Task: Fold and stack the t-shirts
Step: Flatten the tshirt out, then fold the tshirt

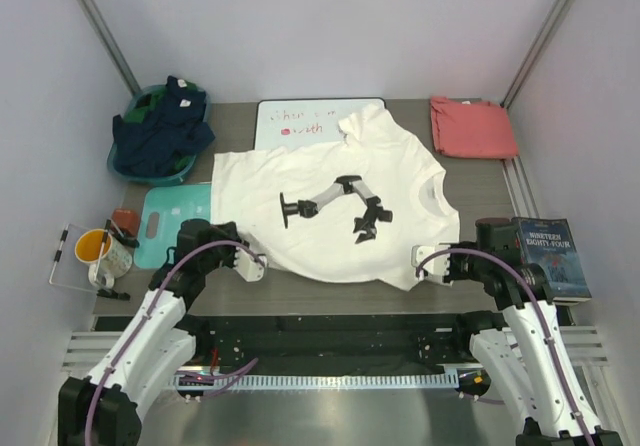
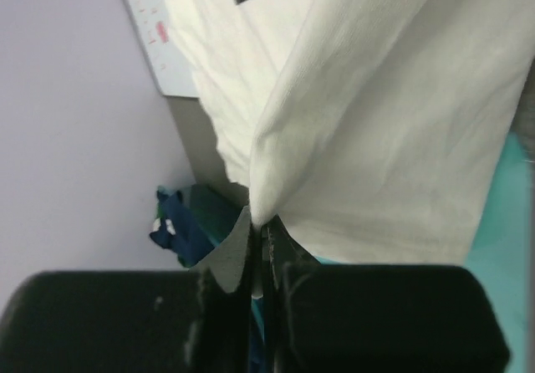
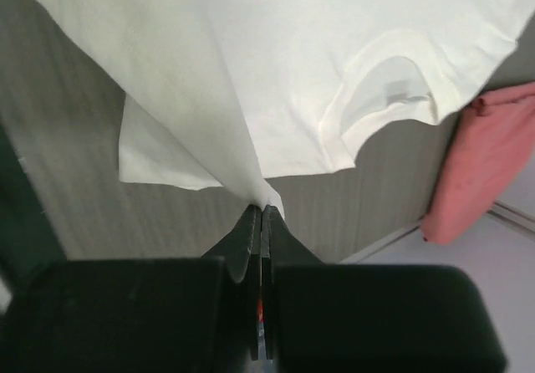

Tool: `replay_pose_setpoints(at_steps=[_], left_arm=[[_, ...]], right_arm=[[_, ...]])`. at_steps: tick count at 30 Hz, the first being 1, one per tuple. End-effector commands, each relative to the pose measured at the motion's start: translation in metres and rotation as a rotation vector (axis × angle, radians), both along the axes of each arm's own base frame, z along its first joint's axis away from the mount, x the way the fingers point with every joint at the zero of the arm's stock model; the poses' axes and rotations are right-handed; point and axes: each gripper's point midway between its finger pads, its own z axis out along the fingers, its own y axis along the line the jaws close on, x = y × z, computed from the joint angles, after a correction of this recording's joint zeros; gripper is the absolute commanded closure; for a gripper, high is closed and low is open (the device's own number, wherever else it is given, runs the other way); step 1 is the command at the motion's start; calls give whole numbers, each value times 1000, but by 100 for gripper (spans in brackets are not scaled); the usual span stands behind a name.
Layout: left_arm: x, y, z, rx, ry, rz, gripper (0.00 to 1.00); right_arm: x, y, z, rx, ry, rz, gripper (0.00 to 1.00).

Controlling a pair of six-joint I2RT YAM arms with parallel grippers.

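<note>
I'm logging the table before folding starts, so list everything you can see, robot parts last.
cream shirt: one, cream with black print, spread mid-table
red shirt: one, salmon, folded, far right corner
whiteboard: one, white with red scribbles, far middle, partly under the cream shirt
teal board: one, teal, left of the cream shirt
basin: one, teal, far left
dark clothes: a heap, navy and green, in the basin
mug: one, white, orange inside, left edge
book: one, dark blue, right edge
left pincer: one, black, shut on the cream shirt's near edge
right pincer: one, black, likewise
</note>
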Motion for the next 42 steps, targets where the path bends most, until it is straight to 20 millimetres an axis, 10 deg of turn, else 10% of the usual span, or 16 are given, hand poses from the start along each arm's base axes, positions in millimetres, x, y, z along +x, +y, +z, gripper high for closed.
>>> replay_pose_setpoints(at_steps=[1,9,15,42], left_arm=[[-37,3,-26,89,164,-78,100],[-77,12,-27,128,276,-102,100],[-75,13,-23,114,247,-85,100],[2,27,-19,142,159,99,100]], right_arm=[[-49,-7,-35,-69,204,55,99],[-51,-7,-33,-69,171,62,99],[-7,-13,-16,-83,-9,-4,99],[135,-11,16,-87,-248,-94,99]])
